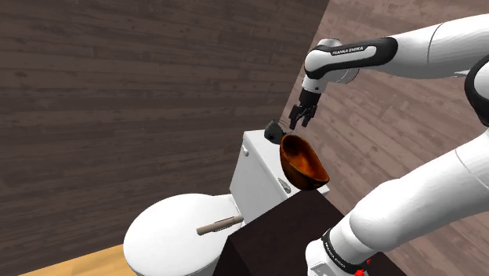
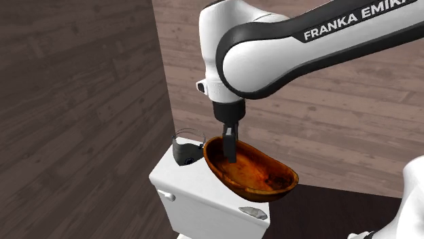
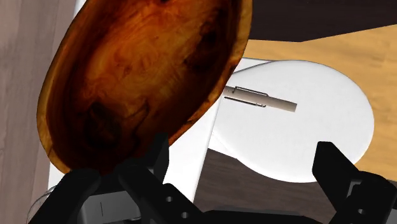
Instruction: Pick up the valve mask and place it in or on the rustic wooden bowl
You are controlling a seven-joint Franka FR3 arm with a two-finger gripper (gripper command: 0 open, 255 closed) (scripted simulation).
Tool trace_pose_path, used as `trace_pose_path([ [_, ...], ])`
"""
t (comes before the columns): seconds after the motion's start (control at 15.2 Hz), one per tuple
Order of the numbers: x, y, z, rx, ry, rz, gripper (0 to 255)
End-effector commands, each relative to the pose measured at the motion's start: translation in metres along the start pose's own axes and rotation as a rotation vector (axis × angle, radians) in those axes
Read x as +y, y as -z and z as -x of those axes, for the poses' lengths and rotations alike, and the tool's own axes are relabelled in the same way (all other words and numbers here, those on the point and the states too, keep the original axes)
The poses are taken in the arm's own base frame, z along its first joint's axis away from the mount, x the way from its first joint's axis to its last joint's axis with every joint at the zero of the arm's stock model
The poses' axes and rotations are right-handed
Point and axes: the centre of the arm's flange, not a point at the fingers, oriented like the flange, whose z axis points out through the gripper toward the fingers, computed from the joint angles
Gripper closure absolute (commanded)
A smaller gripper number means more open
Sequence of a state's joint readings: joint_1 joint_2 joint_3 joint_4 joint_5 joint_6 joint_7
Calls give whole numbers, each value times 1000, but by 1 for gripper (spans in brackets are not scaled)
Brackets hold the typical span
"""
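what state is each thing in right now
wooden bowl: empty, on the tank
valve mask: on the tank beside the wooden bowl, not held
gripper: open, holding nothing
toilet lid: closed
pen: lying on the toilet lid

White toilet with closed lid, tan pen-like stick lying on it, dark plank wall

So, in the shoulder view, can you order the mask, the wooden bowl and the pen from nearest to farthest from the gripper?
From the open gripper:
1. wooden bowl, just below it, and dark mask, just left of it: too close to call.
2. pen, far to the lower left, on the toilet lid.
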State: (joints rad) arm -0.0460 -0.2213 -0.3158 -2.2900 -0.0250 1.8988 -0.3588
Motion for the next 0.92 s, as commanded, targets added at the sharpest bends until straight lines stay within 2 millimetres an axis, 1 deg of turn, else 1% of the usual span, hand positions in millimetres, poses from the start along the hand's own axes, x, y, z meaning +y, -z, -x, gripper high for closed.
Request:
trace_pose_path([
  [0.0, 20, -8, -16, 4, -1, 5, 0],
  [0.86, 141, -55, -120, 31, -11, 28, 0],
])
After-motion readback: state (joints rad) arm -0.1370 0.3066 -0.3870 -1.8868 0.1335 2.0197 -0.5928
